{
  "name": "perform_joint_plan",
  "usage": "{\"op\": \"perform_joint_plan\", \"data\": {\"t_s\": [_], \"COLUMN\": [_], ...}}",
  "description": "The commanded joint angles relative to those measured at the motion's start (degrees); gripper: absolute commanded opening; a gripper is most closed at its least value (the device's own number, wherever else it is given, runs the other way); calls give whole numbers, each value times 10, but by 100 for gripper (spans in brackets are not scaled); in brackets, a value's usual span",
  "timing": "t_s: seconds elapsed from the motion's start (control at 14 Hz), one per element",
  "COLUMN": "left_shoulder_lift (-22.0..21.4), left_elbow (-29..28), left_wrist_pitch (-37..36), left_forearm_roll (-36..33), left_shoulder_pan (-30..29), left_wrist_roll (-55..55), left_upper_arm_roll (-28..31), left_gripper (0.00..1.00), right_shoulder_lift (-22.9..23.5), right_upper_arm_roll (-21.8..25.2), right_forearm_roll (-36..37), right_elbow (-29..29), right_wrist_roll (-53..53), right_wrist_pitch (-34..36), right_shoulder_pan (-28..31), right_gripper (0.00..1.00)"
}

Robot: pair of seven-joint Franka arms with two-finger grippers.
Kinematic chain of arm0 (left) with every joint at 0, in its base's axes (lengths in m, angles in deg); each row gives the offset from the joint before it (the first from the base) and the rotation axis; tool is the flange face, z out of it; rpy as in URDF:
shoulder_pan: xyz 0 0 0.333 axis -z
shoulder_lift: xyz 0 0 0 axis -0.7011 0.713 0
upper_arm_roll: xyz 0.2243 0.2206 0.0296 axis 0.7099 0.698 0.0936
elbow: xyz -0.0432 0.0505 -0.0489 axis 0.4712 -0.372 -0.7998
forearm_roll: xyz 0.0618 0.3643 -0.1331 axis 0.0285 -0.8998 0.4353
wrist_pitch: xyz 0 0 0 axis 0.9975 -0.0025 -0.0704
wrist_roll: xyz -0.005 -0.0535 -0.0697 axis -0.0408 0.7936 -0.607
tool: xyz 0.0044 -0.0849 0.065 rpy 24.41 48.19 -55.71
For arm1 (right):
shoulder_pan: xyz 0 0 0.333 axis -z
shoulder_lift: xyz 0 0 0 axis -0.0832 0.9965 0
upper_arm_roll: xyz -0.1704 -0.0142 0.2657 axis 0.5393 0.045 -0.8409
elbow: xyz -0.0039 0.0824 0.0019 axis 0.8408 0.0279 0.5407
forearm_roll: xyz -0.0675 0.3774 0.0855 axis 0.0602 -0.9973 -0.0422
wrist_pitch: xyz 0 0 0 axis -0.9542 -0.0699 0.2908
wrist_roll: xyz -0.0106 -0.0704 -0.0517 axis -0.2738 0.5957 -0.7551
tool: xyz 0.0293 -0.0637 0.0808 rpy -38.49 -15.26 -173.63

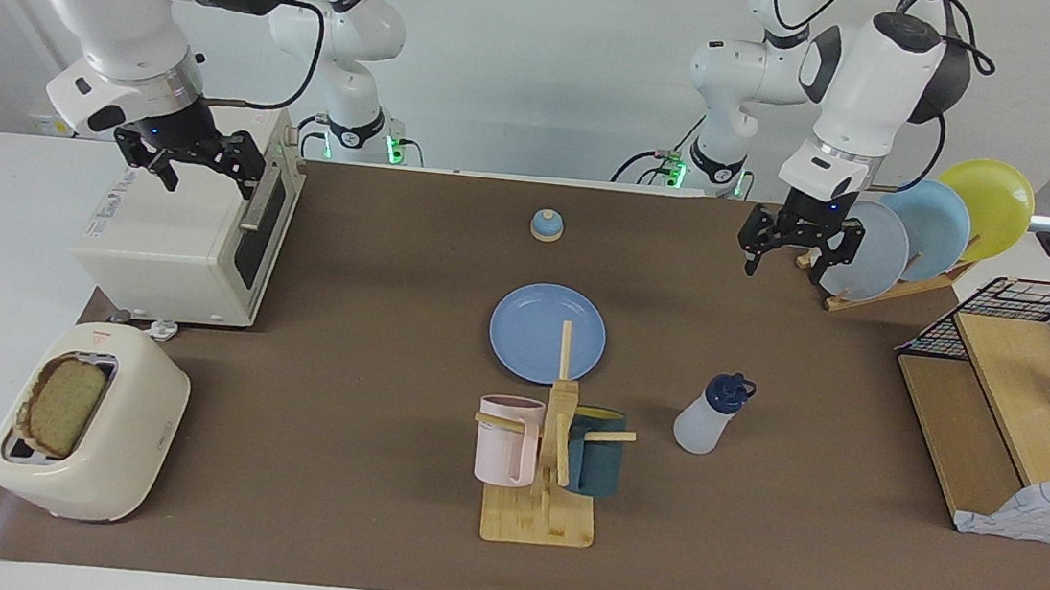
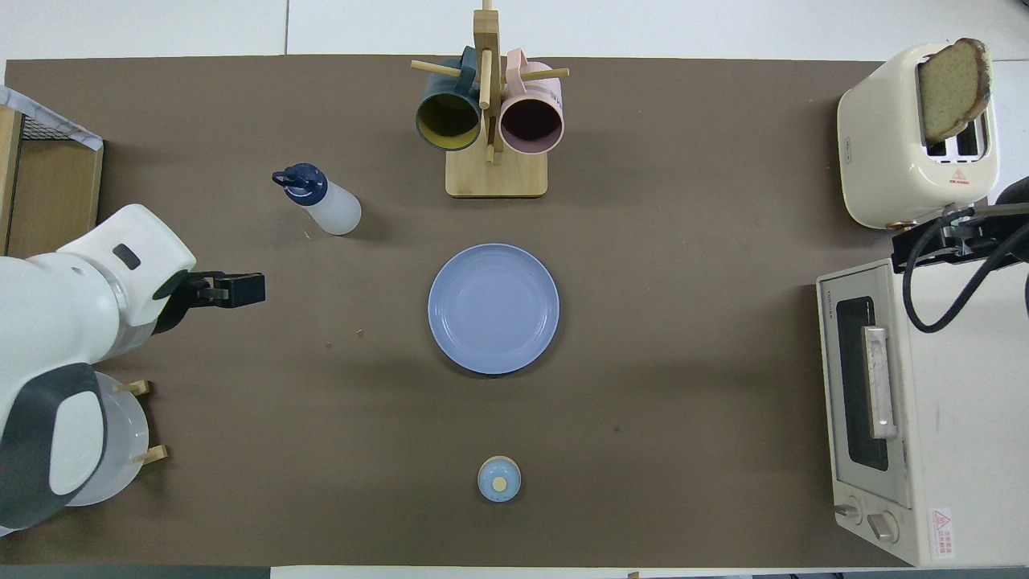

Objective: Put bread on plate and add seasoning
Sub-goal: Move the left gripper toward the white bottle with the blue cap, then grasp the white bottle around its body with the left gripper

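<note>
Both end effectors released: left end effector (image 1: pixel 794 253) up beside the plate rack (image 1: pixel 892 287), right end effector (image 1: pixel 201 163) waiting over the oven (image 1: pixel 173 251). Best to grip the bread (image 1: pixel 64 405) by its top edge, lifting straight from the toaster (image 1: pixel 100 456).

A: In the overhead view the left arm covered most of the grey plate (image 2: pixel 120 450) at eight o'clock; the rack's other plates fell outside the edge.

B: The bread (image 1: pixel 64 405) sat half sunk in the toaster (image 1: pixel 125 449). The right gripper (image 2: pixel 936 245) was mostly cut off at three o'clock.

Brown-matted table (image 1: pixel 369 319) with plate (image 1: pixel 547 332), seasoning (image 1: pixel 712 414), toaster (image 1: pixel 89 423).
</note>
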Motion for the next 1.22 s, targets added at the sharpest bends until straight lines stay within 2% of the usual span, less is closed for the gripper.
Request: {"op": "perform_joint_plan", "data": {"t_s": [0.0,0.29,0.43,0.57,0.79,0.93,1.15], "left_shoulder_lift": [-22,-15,16,54,117,154,170], "left_elbow": [-80,-162,-201,-202,-203,-203,-200], "left_wrist_pitch": [98,250,360,420,529,586,604], "left_forearm_roll": [-2,-2,-1,-1,-1,2,6], "left_shoulder_pan": [27,44,45,48,58,66,66], "left_wrist_roll": [26,29,29,29,25,25,24], "left_upper_arm_roll": [5,4,4,4,4,5,8], "left_gripper": [100,100,100,100,100,100,100], "right_shoulder_lift": [-12,-17,-18,-15,-7,-6,28], "right_upper_arm_roll": [-3,-3,-5,-3,-1,-1,-1], "right_forearm_roll": [-15,-15,-16,-16,-6,-6,-15], "right_elbow": [-16,-18,-15,-8,-18,-52,-70], "right_wrist_roll": [9,9,9,20,75,140,159], "right_wrist_pitch": [-12,-4,-6,-21,-163,-259,-380], "right_shoulder_pan": [10,5,4,15,33,57,77], "right_gripper": [100,100,100,100,100,100,100]}}
